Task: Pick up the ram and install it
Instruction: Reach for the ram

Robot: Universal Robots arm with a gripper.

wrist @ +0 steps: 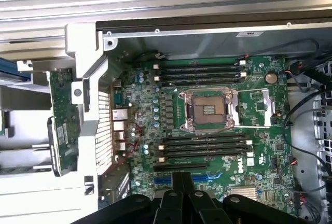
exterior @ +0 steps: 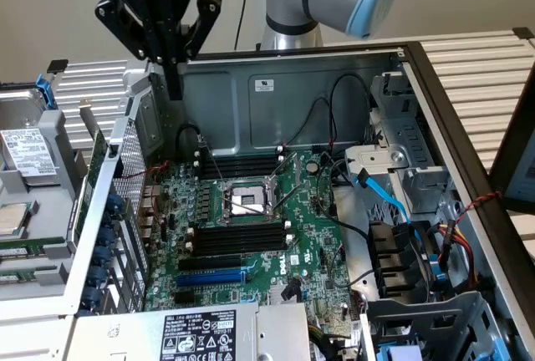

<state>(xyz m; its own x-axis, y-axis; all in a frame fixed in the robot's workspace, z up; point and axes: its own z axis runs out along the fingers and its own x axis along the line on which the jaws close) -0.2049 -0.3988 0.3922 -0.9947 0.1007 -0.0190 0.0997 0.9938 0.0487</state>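
Exterior view: the black two-finger gripper (exterior: pixel 173 85) hangs over the back wall of the open grey metal computer case (exterior: pixel 217 102), around 11 o'clock from the silver CPU socket (exterior: pixel 245 202). The wrist view shows its fingers pinched narrow with nothing between them. It also shows the flat green expansion card (wrist: pixel 63 117) outside the case. From the exterior view it's just an edge-on sliver at 9 o'clock from the socket, and I can't make out the label.
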